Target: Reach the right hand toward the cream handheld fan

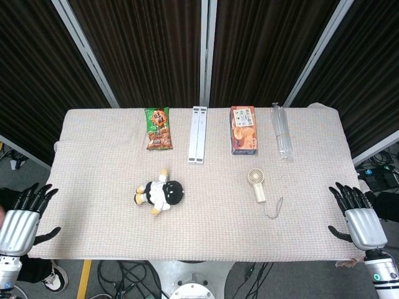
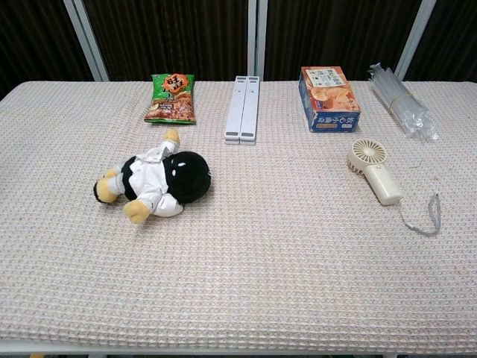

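Closest to me, at the near corners of the table [image 1: 199,246], both hands sit with fingers spread and nothing in them: from the head view I see my left hand [image 1: 22,215] off the left edge and my right hand [image 1: 356,215] just off the right edge, neither touching any object; the chest view shows neither hand. Over the table lies a pale, waffle-textured cloth [image 2: 238,283], reaching to every edge. Behind it hang dark curtains split by light metal posts, and cables lie on the grey floor under the near edge. Going left to right, I have a plush doll [image 1: 159,193] in black, white and yellow lying on its side left of centre; behind it a green snack bag [image 1: 158,128] with red characters I cannot read; then a white folded stand [image 1: 197,134] lying flat near the far middle; then an orange-and-blue box [image 1: 243,129] with a picture of chips on it, its small print too fine to make out; and a clear plastic packet [image 1: 282,129] at the far right. Right of centre lies the fan [image 1: 256,182], in front of the box, flat on the cloth with its round head toward the far side and its thin cord trailing toward the near right, well apart from my right hand.
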